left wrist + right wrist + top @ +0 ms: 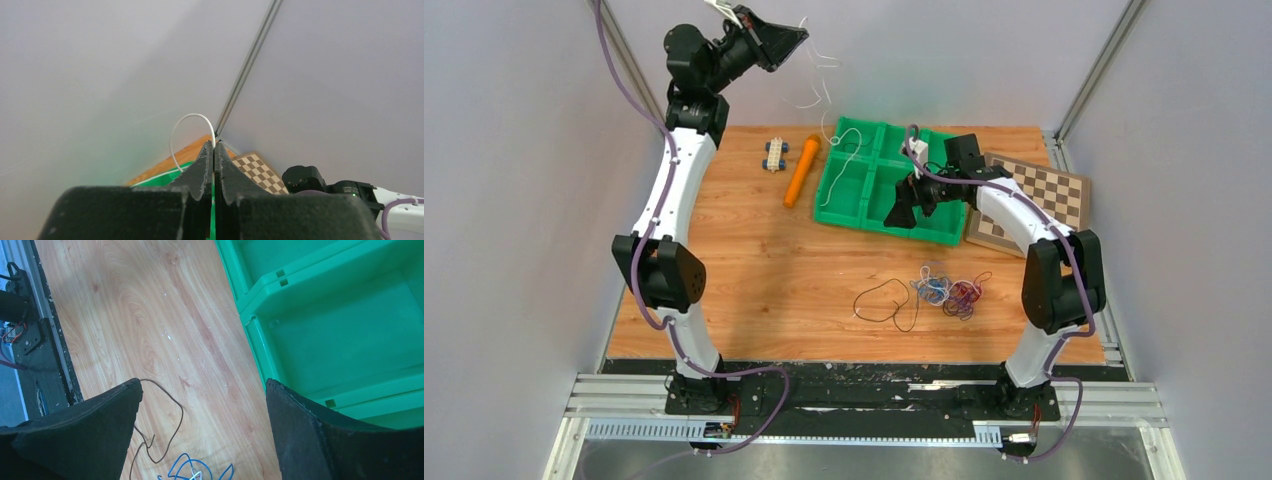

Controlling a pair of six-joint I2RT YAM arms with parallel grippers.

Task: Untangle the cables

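Observation:
My left gripper (796,36) is raised high at the back left and is shut on a thin white wire (824,92). The wire hangs in curls down to the green tray (849,222). In the left wrist view the white wire (181,131) loops out of the closed tips (214,145). On the table lie a dark wire loop (886,303), a blue clump (932,290) and a red-purple clump (965,296). My right gripper (906,213) is open and empty over the tray's near edge. The right wrist view shows the dark wire (172,427) and blue wire (192,469) below the gripper (202,390).
The green tray (325,340) has several compartments. An orange microphone-shaped toy (801,170) and a small blue-and-white piece (774,154) lie left of it. A checkerboard (1039,195) lies to its right, under the right arm. Grey walls close in the sides and back.

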